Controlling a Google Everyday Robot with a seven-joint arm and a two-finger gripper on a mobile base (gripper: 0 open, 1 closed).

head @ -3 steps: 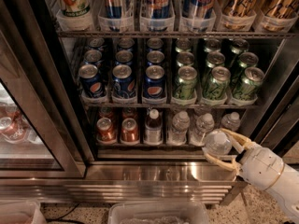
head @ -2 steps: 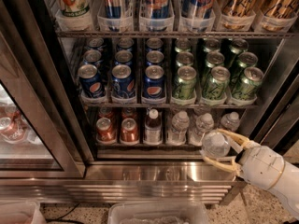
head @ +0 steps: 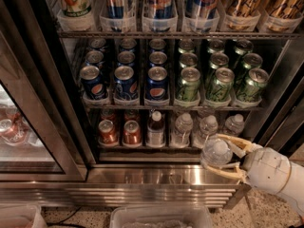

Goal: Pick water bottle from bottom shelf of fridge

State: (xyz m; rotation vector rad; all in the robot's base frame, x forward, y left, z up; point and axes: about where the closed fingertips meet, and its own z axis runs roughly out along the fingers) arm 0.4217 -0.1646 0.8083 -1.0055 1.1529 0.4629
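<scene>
My gripper [head: 219, 155] is at the lower right, in front of the fridge [head: 42, 103], with its pale fingers [head: 228, 174] shut around a water bottle [head: 216, 152], a clear bottle with a white cap. It holds the bottle out over the shiny steel base [head: 156, 177], clear of the bottom shelf [head: 142, 146]. On that shelf stand two red-orange cans [head: 108, 131], a white-capped bottle with dark contents [head: 155, 129] and three more clear water bottles [head: 182, 127].
The rack above holds blue cans [head: 124, 82] and green cans [head: 218, 84]. Tall cans fill the top rack [head: 161, 4]. The sliding glass door [head: 19, 132] stands at the left. A clear plastic bin [head: 161, 217] sits on the floor below.
The gripper has drawn the water bottle slightly up and away from the bottom shelf, over the steel base. Everything on the racks is unmoved.
</scene>
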